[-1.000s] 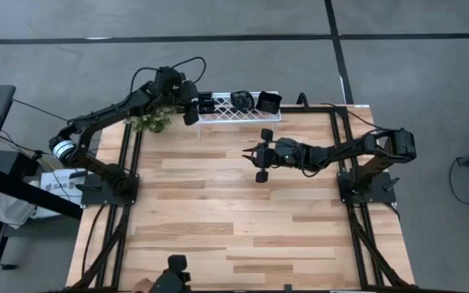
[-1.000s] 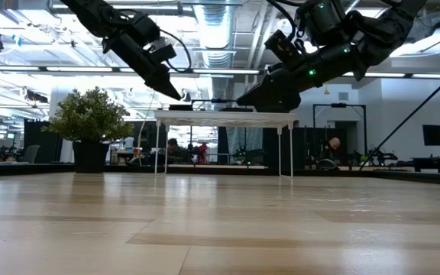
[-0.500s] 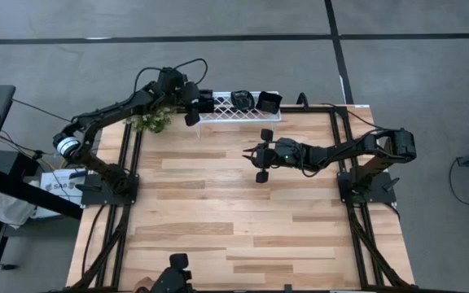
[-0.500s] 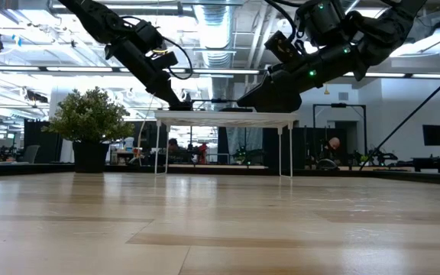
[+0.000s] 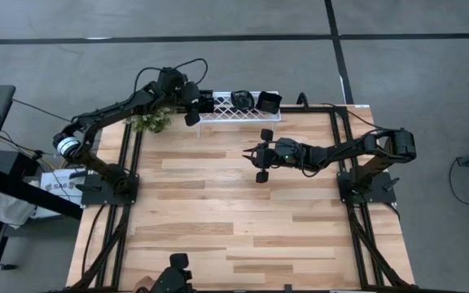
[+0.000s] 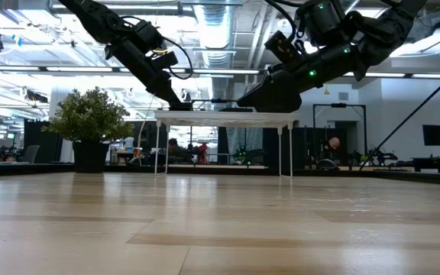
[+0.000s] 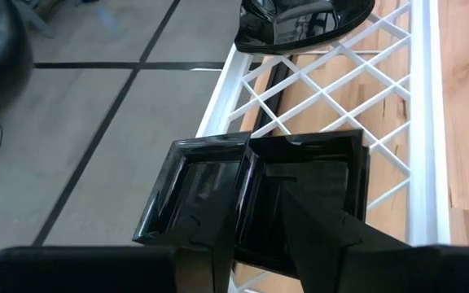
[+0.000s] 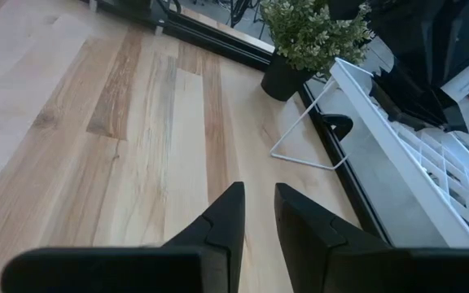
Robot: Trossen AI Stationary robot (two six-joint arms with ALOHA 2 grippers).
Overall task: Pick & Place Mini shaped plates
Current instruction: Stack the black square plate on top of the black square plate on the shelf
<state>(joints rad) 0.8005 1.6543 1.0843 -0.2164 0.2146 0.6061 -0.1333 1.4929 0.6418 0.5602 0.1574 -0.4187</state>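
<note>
1. The white lattice wire rack (image 5: pixel 236 110) stands on thin legs at the far edge of the light wooden plank bench (image 5: pixel 234 212), about midway along it.
2. On the rack sit small glossy black plates: a square pair (image 7: pixel 259 199) at its left end, a rounded one (image 5: pixel 241 99) at its middle, another (image 5: pixel 269 102) at its right end.
3. The left gripper (image 5: pixel 195 104) is at the rack's left end, its fingers (image 7: pixel 316 232) over the square pair.
4. A small green potted plant (image 5: pixel 149 122) stands left of the rack.
5. The right gripper (image 5: pixel 249 153) hangs above the bench, in front of the rack and apart from it.
</note>
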